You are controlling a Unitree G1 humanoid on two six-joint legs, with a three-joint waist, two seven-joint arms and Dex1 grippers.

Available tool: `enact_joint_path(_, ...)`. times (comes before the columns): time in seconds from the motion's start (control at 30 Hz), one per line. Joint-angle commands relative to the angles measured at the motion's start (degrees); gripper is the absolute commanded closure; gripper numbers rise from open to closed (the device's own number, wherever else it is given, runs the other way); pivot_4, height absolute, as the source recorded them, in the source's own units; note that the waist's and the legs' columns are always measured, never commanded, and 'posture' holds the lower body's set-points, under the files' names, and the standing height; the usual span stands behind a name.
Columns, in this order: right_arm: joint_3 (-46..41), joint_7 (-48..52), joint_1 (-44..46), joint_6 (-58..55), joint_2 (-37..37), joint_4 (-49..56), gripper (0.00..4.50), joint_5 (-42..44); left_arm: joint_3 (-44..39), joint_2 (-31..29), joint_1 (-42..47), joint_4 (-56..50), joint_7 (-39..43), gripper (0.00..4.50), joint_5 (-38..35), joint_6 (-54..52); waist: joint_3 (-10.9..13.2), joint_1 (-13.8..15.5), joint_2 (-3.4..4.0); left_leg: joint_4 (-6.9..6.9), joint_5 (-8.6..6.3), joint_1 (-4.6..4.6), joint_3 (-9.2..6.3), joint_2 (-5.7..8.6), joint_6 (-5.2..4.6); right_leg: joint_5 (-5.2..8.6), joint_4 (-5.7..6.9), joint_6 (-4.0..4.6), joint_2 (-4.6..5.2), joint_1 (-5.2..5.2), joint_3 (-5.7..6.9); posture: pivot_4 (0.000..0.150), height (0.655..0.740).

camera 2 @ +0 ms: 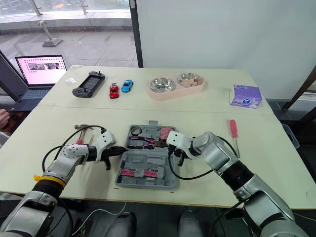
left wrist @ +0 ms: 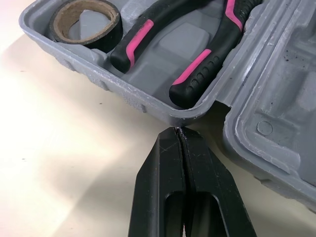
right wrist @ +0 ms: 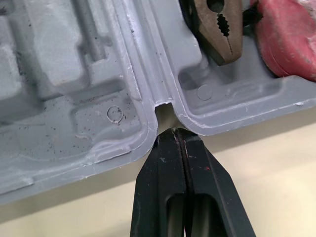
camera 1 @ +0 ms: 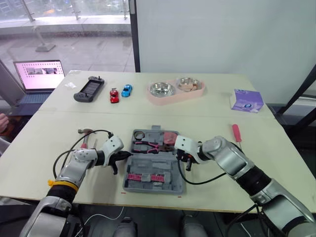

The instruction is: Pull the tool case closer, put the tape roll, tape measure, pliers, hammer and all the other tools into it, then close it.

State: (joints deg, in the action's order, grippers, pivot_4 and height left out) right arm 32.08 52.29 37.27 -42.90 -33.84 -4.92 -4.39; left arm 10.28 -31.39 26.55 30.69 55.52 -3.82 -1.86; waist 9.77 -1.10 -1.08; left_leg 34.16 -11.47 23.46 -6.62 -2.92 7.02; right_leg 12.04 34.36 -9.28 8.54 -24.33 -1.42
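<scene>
The grey tool case [camera 1: 148, 186] lies open near the table's front edge. Its far half holds the tape roll [left wrist: 84, 22], the pink-and-black pliers [left wrist: 197, 64] and a pink tape measure [right wrist: 291, 34]. My left gripper [left wrist: 179, 136] is shut, its tips against the hinge notch on the case's left side. On the right side, my right gripper [right wrist: 174, 136] is shut, tips at the hinge notch there. A hammer [camera 1: 85, 133] lies on the table left of the case, behind my left arm. A red-handled screwdriver [camera 1: 237, 133] lies to the right.
Along the far side stand a laptop [camera 1: 39, 75], a game controller [camera 1: 89, 90], a red toy car [camera 1: 114, 96], a blue toy car [camera 1: 127, 90], a pink double bowl [camera 1: 175, 91] and a tissue pack [camera 1: 246, 100]. A person's hand [camera 1: 2, 123] shows at the left edge.
</scene>
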Motion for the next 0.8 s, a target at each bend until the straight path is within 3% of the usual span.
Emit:
enact_joint_path(0.03,-2.02,0.15,1.33,0.54,0.36,1.42,4.50,-0.28,-1.12,-0.09,-0.41,-1.08,-0.43,4.46,0.16,0.25,0.00,0.03,0.00,-0.01,0.00,0.00,0.00,0.00,0.00,0.00,0.00,0.01,0.00,0.00,0.00,0.150,0.7400)
enact_joint_path(0.8,-1.09,1.39,-1.59,-3.08,0.04,5.75,4.50,-0.27,-0.10,0.71,-6.26,-10.28,0.56,4.46,-0.44,-4.10,0.00,0.17,0.01,-0.06,0.00,0.00,0.00,0.00,0.00,0.00,-0.02,0.02,0.01,0.00,0.00,0.150,0.7400)
